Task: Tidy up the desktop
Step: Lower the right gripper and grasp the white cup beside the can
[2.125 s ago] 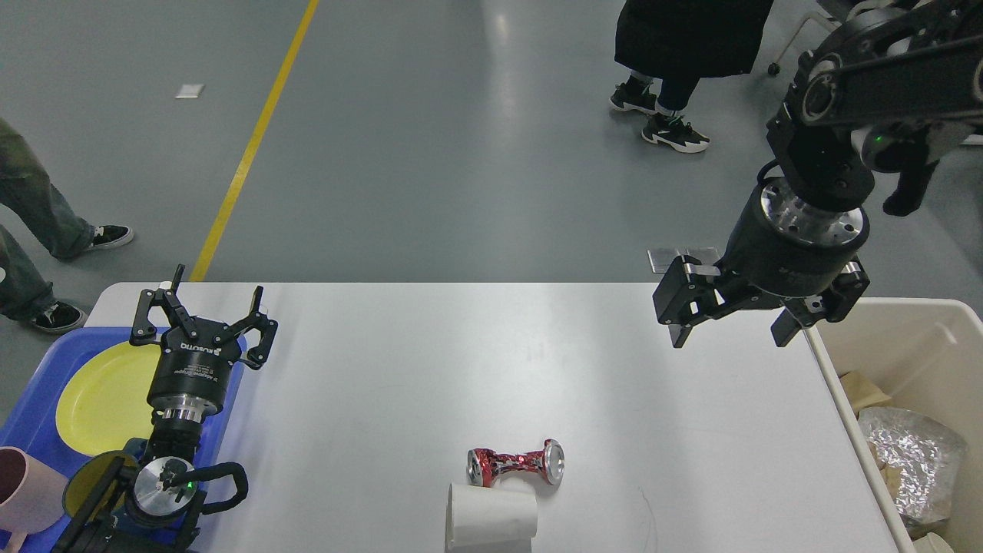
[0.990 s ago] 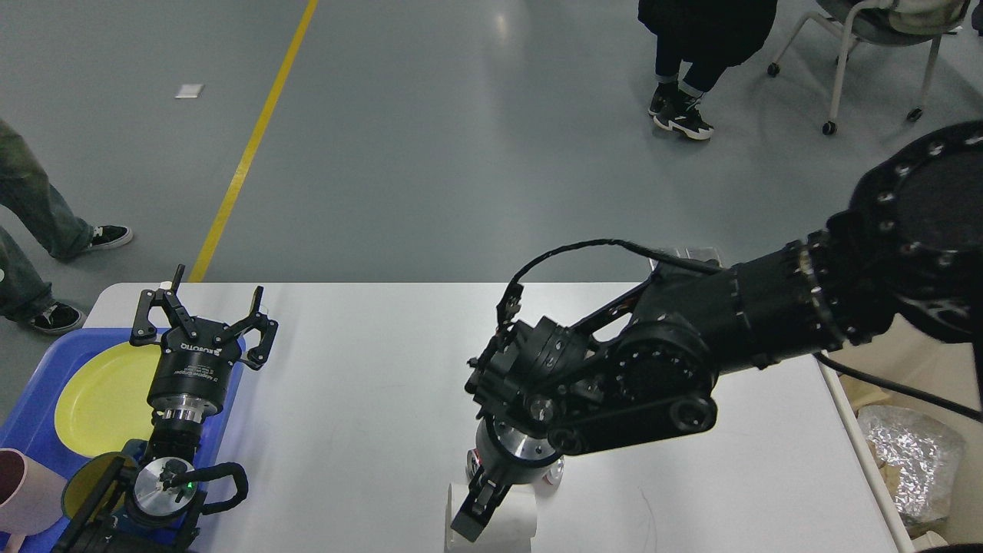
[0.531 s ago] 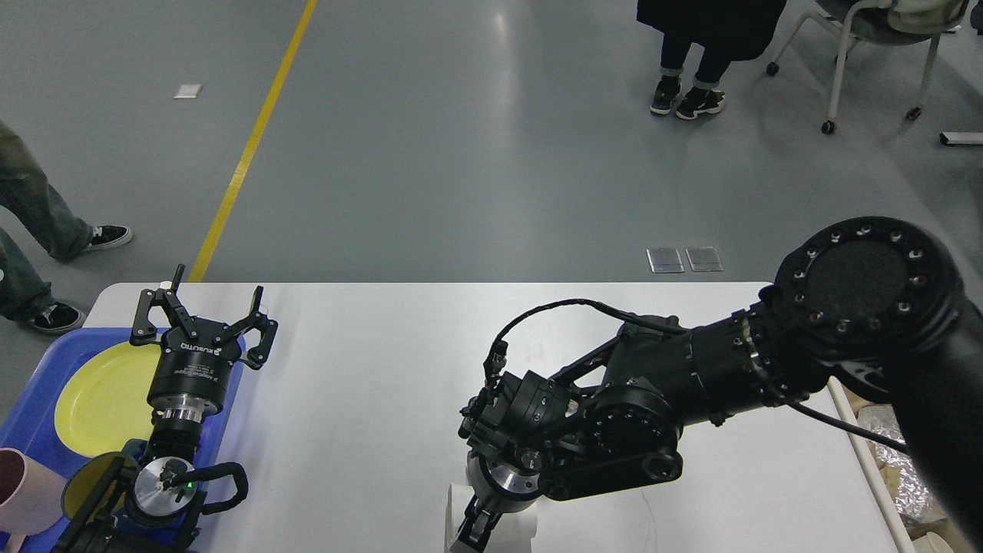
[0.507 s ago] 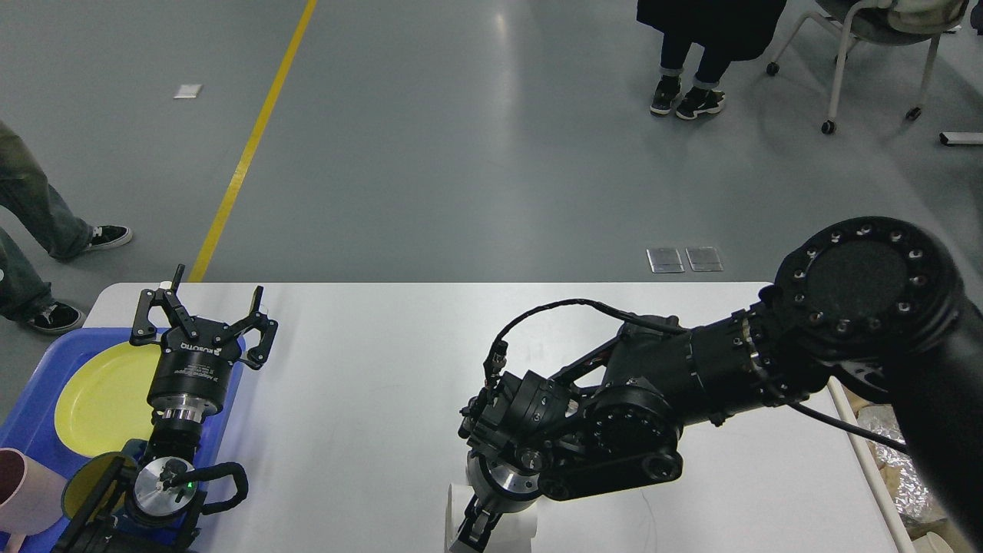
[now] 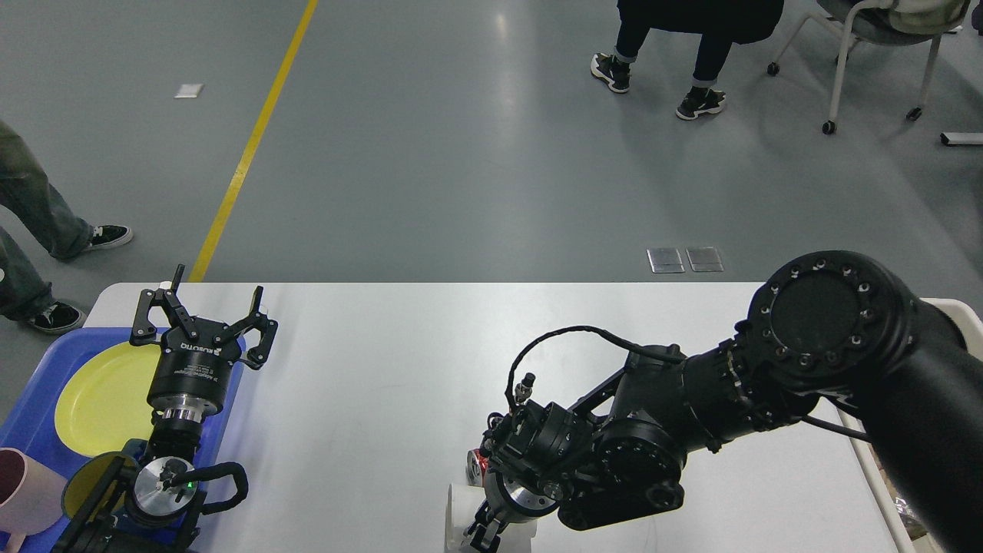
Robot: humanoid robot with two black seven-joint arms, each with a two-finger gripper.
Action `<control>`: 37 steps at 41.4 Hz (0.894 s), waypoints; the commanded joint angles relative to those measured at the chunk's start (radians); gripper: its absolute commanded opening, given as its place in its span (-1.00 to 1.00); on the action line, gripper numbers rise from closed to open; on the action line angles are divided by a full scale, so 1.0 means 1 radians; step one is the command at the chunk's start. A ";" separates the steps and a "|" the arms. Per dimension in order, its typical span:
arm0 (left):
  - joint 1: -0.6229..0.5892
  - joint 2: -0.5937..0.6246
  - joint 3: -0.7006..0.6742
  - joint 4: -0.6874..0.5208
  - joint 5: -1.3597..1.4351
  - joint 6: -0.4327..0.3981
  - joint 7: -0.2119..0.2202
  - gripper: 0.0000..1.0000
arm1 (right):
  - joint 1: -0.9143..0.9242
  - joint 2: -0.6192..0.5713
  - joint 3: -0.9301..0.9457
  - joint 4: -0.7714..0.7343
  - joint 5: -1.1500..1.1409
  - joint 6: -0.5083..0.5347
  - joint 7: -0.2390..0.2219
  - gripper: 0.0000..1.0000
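Observation:
The white desktop fills the lower part of the head view. A white paper cup lies on its side at the front edge. Just behind it, a sliver of a crushed red can shows; my right arm covers the rest. My right gripper points down onto the cup. Its fingers are dark and partly cut off by the frame edge, so their state is unclear. My left gripper stands open and empty at the desktop's left edge.
A blue tray at the left holds a yellow plate and a pink mug. A beige bin sits off the right end. People's legs and a wheeled chair stand on the floor beyond.
My right arm has swung from above the desktop's back right down to the cup at the front edge, then sunk lower over it. The left arm has not moved.

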 commanded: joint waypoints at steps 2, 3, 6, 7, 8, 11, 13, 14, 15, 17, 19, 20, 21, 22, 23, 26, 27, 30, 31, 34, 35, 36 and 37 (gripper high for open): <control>0.000 0.000 0.000 0.000 0.000 0.000 0.000 0.94 | -0.005 0.002 -0.003 0.008 0.002 -0.001 0.001 0.92; 0.000 0.000 0.000 0.000 0.000 0.000 0.000 0.94 | -0.007 0.004 -0.003 0.010 0.002 -0.001 -0.001 0.93; 0.000 0.000 0.000 0.000 0.000 0.000 0.000 0.94 | -0.024 0.004 -0.003 0.007 0.000 -0.001 -0.001 0.92; 0.000 0.000 0.000 0.000 0.000 0.000 0.000 0.94 | -0.028 0.004 -0.003 0.004 0.000 -0.001 -0.001 0.93; 0.000 0.000 0.000 0.000 0.000 0.000 0.002 0.94 | -0.031 0.004 -0.005 0.001 -0.001 -0.001 -0.001 0.92; 0.000 0.000 0.000 0.000 0.000 0.000 0.000 0.94 | -0.045 0.002 -0.009 -0.019 -0.003 -0.010 -0.002 0.91; 0.000 0.000 0.000 0.000 0.000 0.000 0.002 0.94 | -0.051 0.002 -0.014 -0.038 -0.003 -0.022 -0.002 0.90; 0.000 0.000 0.000 0.000 0.000 0.001 0.002 0.94 | -0.053 0.002 -0.015 -0.045 -0.003 -0.030 -0.002 0.90; 0.000 0.000 0.000 0.000 0.000 0.000 0.000 0.94 | -0.056 0.002 -0.020 -0.050 -0.003 -0.037 -0.002 0.90; 0.000 0.000 0.000 0.000 0.000 0.000 0.000 0.94 | -0.062 0.002 -0.029 -0.056 -0.004 -0.051 -0.002 0.90; 0.000 0.000 0.000 0.000 0.000 0.000 0.000 0.94 | -0.065 0.002 -0.040 -0.062 -0.004 -0.060 -0.002 0.89; 0.000 0.000 0.000 0.000 0.000 0.000 0.000 0.94 | -0.065 0.002 -0.043 -0.064 -0.004 -0.066 -0.002 0.89; 0.000 0.000 0.000 0.000 0.000 0.000 0.000 0.94 | -0.065 0.001 -0.044 -0.065 -0.004 -0.073 -0.002 0.89; 0.000 0.000 0.000 0.000 0.000 0.000 0.002 0.94 | -0.070 0.001 -0.046 -0.067 -0.004 -0.082 -0.002 0.88; 0.000 0.000 0.000 0.000 0.000 0.000 0.000 0.94 | -0.073 0.002 -0.046 -0.067 -0.004 -0.083 -0.002 0.88; 0.000 0.000 0.000 0.000 0.000 0.000 0.000 0.94 | -0.079 0.002 -0.046 -0.067 -0.006 -0.085 -0.001 0.88; 0.000 0.000 0.000 0.000 0.000 0.000 0.000 0.94 | -0.079 0.002 -0.046 -0.067 -0.006 -0.085 -0.002 0.88; 0.000 0.000 0.000 0.000 0.000 0.000 0.000 0.94 | -0.090 0.002 -0.046 -0.065 -0.006 -0.085 -0.002 0.87; 0.000 0.000 0.000 0.000 0.000 0.000 0.000 0.94 | -0.091 0.002 -0.048 -0.065 -0.006 -0.085 -0.002 0.86; 0.000 0.000 0.000 0.000 0.000 0.000 0.000 0.94 | -0.096 0.001 -0.046 -0.067 -0.006 -0.085 -0.002 0.80; 0.000 0.000 0.000 0.000 0.000 0.000 0.000 0.94 | -0.099 0.001 -0.046 -0.067 -0.006 -0.085 -0.002 0.80; 0.000 0.000 0.000 0.000 0.000 0.000 0.000 0.94 | -0.102 0.001 -0.046 -0.068 -0.006 -0.085 -0.002 0.79; 0.000 0.000 0.000 0.000 0.000 0.000 0.000 0.94 | -0.102 0.001 -0.046 -0.073 -0.006 -0.086 -0.002 0.70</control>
